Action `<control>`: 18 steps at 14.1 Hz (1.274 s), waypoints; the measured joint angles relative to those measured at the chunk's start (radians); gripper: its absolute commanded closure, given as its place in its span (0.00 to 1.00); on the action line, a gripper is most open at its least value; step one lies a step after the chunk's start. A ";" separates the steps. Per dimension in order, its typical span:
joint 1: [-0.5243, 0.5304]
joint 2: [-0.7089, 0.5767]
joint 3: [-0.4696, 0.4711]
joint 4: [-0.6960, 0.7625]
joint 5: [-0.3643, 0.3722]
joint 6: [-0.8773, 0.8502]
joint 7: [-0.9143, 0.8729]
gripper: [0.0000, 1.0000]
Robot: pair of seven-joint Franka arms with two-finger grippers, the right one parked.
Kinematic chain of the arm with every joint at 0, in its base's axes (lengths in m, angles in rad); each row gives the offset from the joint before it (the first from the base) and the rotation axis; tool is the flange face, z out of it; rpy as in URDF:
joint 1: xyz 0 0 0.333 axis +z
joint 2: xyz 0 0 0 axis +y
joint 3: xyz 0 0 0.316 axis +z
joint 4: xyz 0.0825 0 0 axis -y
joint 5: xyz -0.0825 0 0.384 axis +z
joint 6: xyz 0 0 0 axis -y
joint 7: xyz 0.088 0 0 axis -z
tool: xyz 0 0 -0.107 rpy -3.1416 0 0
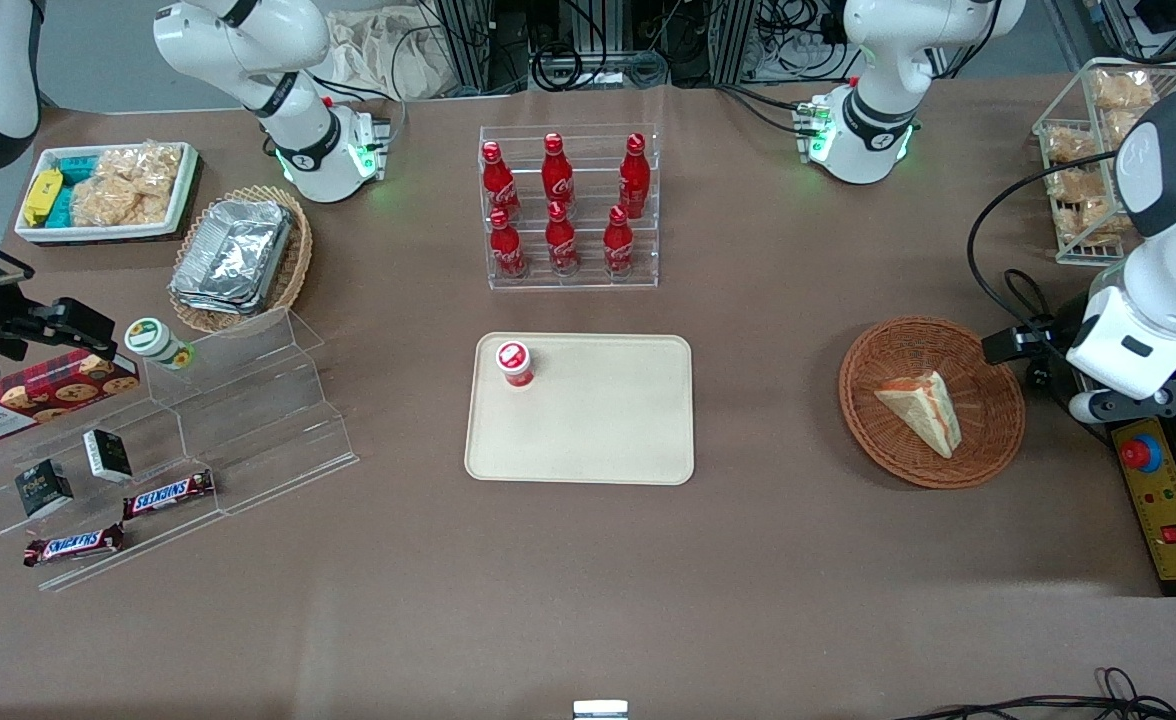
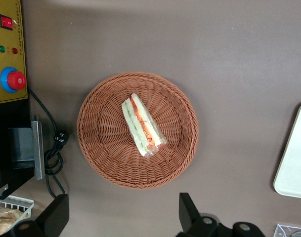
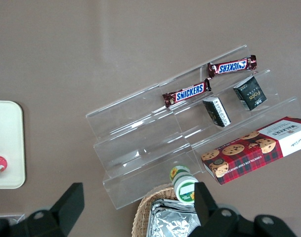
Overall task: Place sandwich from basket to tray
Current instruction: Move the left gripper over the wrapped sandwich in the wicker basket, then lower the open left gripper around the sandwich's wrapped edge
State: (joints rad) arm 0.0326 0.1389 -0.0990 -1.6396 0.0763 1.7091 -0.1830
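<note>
I see the brown table (image 1: 768, 560) filling the front frame, the beige tray (image 1: 598, 440) at its centre carrying a red-capped bottle (image 1: 515, 363). At centre right the basket (image 1: 988, 400) holds the sandwich (image 1: 923, 408). My gripper (image 2: 123, 217) hangs above it, jaws spread wide and empty. At lower left I read Snickers bars (image 1: 168, 493) and a Walkers box (image 1: 38, 393)

This was a robotics lab staged as a small snack shop: a brown-covered surface (image 1: 798, 560) carried a clear acrylic rack of red cola bottles (image 1: 568, 205) and a clear stepped acrylic stand with chocolate bars (image 1: 178, 440), while loose black cables (image 1: 588, 60) and a yellow control box with a red emergency-stop button (image 1: 1163, 500) sat at its edges.
</note>
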 measured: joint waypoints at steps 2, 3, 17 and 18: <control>0.000 0.000 0.000 0.000 -0.012 0.001 0.000 0.00; 0.000 0.001 0.000 0.000 -0.023 0.001 0.000 0.00; 0.005 -0.006 0.005 -0.482 -0.035 0.478 -0.480 0.00; 0.006 -0.003 0.009 -0.515 -0.035 0.520 -0.499 0.00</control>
State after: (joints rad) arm 0.0386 0.1358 -0.0896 -2.1545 0.0415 2.2289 -0.6825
